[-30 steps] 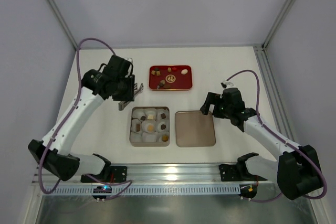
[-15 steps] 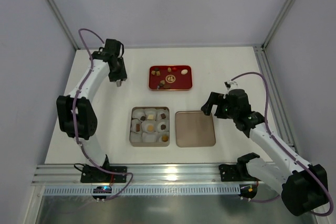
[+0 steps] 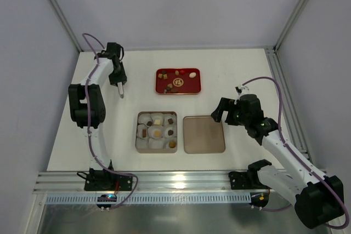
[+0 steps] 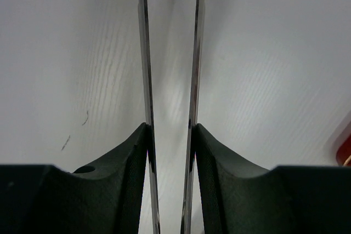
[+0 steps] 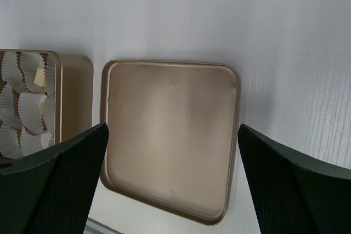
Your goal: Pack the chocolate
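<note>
A gold lid [image 5: 170,135] lies open side up at centre on the white table [image 5: 285,26]. At nine o'clock the tin [image 5: 77,97] holds crinkled paper cups [image 5: 22,102], one with what may be a cream chocolate [image 5: 39,75].

Bare lane of worktop [image 3: 164,103] runs between red tray [image 3: 189,87] and tin [image 3: 136,132]. The lid [image 3: 204,134] sits just beside the tin, and the right hand [image 5: 173,129] hangs over the lid.
</note>
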Motion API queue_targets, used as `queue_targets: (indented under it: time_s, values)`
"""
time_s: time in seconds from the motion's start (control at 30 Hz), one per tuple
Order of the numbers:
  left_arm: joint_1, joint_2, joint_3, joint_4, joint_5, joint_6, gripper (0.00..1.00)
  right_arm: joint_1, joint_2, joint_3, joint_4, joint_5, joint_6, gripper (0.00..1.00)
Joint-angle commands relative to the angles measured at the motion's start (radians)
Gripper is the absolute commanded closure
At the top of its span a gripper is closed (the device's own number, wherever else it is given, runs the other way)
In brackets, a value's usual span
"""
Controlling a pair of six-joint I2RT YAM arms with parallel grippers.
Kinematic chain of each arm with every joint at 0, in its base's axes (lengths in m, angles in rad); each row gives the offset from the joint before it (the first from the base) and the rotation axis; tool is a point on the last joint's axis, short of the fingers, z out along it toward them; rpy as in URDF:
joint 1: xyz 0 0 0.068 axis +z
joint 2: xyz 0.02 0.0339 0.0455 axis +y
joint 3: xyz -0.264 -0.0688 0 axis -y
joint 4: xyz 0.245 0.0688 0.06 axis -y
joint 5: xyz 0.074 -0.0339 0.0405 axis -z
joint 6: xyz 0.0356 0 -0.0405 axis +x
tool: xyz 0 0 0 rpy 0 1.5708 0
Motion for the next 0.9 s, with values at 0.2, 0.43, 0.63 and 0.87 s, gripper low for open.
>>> queue_targets:
  time_s: [0.2, 0.43, 0.63, 0.87]
  values:
    - [0.013, 0.102, 0.086, -0.013, -0.049, 0.011, 0.56, 0.004, -0.003, 0.039, 0.002, 0.000, -0.022, 0.00]
    - [0.011, 0.126, 0.074, -0.013, -0.038, 0.004, 0.44, 0.003, -0.003, 0.026, 0.005, -0.003, -0.016, 0.00]
    - [0.013, 0.132, 0.057, -0.007, -0.038, 0.002, 0.37, 0.004, -0.004, 0.014, 0.007, -0.001, -0.015, 0.00]
    - [0.014, 0.123, 0.018, 0.016, -0.024, -0.002, 0.32, 0.004, -0.013, 0.008, 0.001, -0.001, -0.013, 0.00]
